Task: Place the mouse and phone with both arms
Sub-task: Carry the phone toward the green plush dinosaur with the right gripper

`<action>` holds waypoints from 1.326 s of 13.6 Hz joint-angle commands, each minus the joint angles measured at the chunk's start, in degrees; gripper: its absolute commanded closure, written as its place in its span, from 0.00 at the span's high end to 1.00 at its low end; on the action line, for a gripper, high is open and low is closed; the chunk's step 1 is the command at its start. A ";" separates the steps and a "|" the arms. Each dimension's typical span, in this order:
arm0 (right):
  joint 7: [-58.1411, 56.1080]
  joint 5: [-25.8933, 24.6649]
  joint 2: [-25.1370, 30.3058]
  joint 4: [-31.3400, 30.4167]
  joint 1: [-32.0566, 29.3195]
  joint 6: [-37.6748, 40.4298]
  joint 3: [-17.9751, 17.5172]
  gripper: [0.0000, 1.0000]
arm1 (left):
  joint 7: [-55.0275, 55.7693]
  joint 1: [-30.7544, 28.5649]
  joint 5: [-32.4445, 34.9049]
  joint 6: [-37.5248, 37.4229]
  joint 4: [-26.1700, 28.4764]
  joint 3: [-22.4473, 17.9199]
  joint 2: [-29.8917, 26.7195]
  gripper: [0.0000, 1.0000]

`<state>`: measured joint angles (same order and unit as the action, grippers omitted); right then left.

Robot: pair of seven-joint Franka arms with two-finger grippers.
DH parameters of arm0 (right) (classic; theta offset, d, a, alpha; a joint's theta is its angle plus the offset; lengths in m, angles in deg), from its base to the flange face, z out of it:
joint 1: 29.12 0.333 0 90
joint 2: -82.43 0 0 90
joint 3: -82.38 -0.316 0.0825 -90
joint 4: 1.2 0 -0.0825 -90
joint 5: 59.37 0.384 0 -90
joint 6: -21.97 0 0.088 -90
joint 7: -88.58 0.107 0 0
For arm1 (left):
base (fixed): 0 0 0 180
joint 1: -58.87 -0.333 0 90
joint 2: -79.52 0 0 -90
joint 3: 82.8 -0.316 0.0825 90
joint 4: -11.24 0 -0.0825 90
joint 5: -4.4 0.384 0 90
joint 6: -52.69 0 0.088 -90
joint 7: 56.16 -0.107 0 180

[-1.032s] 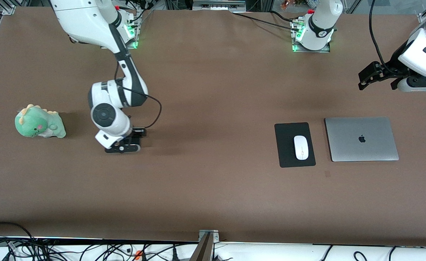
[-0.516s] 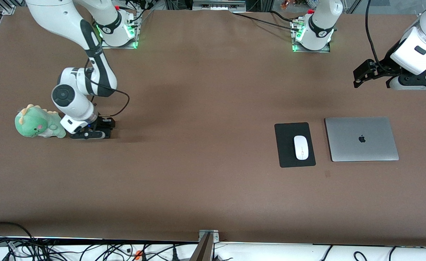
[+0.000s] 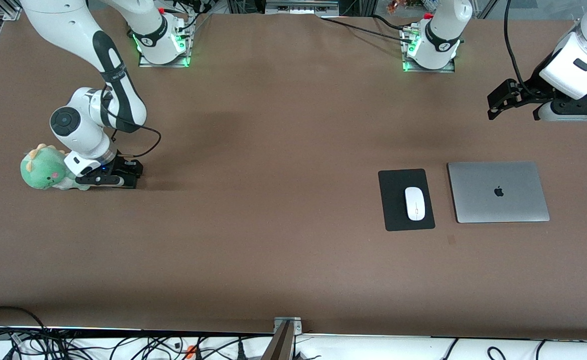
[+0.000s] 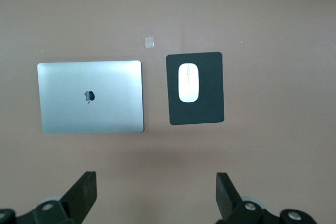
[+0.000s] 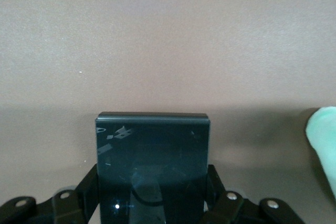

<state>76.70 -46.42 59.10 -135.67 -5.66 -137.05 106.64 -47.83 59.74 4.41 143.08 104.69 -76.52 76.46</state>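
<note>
Resting on its pad: mouse [image 3: 415, 203]; phone [image 5: 153, 166] clamped in right gripper [image 3: 107, 180] beside plush; left gripper [image 3: 516, 100], jaws wide, parked.

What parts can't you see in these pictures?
- Front view: the phone is hidden under the right arm's wrist beside the plush dinosaur.
- Right wrist view: the phone's lower end is cut off; the right gripper covers its sides.
- Left wrist view: the left gripper is cut off below.

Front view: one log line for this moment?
right end effector: shut on black slab phone, beside green plush dinosaur | left end effector: open, waiting | white oval mouse: on black pad
</note>
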 commanded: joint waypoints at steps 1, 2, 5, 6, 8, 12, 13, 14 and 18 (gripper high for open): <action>-6.99 6.28 -0.23 -0.63 -0.60 -1.73 -0.80 0.37 | -0.16 0.18 0.78 -1.53 -1.87 0.22 0.69 1.00; -8.23 7.43 -0.32 -0.45 -0.60 -1.64 -0.80 0.38 | -0.16 0.18 0.78 -1.53 -1.87 0.22 0.78 1.00; -8.51 7.62 -0.58 0.16 -0.51 -1.20 -1.24 1.00 | -0.16 0.18 0.78 -1.53 -1.87 0.22 0.78 1.00; -8.42 7.62 -0.58 0.25 -0.34 -1.12 -1.24 1.00 | -0.24 0.18 0.78 -1.53 -1.96 0.22 0.78 1.00; -8.42 7.62 -0.24 1.30 0.10 1.85 -1.24 1.00 | -0.24 0.09 0.78 -1.53 -1.96 0.04 0.78 1.00; -7.98 8.06 1.61 9.98 -0.34 20.28 -0.36 1.00 | -0.24 0.01 0.78 -1.53 -1.96 0.04 0.78 1.00; -7.37 8.06 2.13 12.10 -0.34 24.77 0.51 1.00 | -0.24 0.00 0.78 -1.53 -1.96 0.04 0.78 1.00; -7.28 8.14 2.66 14.29 -0.34 28.47 0.87 1.00 | -0.24 0.00 0.78 -1.53 -1.96 0.04 0.78 1.00; -5.53 8.06 4.59 24.31 -0.25 45.16 4.38 1.00 | -0.24 -0.26 0.78 -1.53 -1.87 0.04 0.86 1.00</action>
<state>70.29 -39.50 62.29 -115.38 -5.69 -99.03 109.70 -47.83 59.67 4.41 142.81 104.65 -76.63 76.47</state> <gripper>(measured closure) 0.000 0.000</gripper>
